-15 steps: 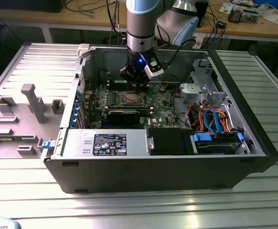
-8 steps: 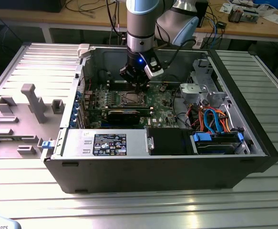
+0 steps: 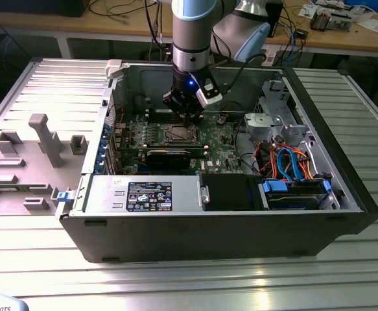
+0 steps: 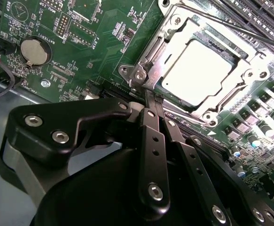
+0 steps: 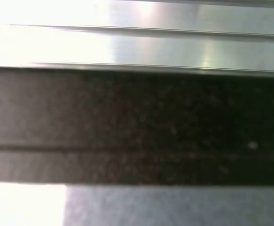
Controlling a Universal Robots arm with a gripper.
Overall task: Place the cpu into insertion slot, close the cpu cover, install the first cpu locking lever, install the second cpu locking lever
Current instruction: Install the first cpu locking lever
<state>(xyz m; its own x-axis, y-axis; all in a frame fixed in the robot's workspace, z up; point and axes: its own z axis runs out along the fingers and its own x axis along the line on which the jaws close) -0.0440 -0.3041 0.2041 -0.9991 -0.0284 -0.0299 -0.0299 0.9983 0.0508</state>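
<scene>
Jaws pinched together beside cpu [image 4: 199, 71] in insertion slot [image 4: 172, 21].

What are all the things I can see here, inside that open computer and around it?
Computer case: one, dark grey, lying open on the ribbed metal table.
Motherboard: one, green, on the case floor.
Cpu: one, silver, seated in the insertion slot.
Cpu cover: one, silvery frame, down around the cpu.
Coin battery: one, silver, on the board away from the socket.
Cables: several, orange and blue, at the exterior view's right in the case.
Grey fixture blocks: several, on the table at the exterior view's left.
Robot arm: one, silver and blue, above the case.
Hand: one, black, fingers together, tip at the socket's edge.
</scene>
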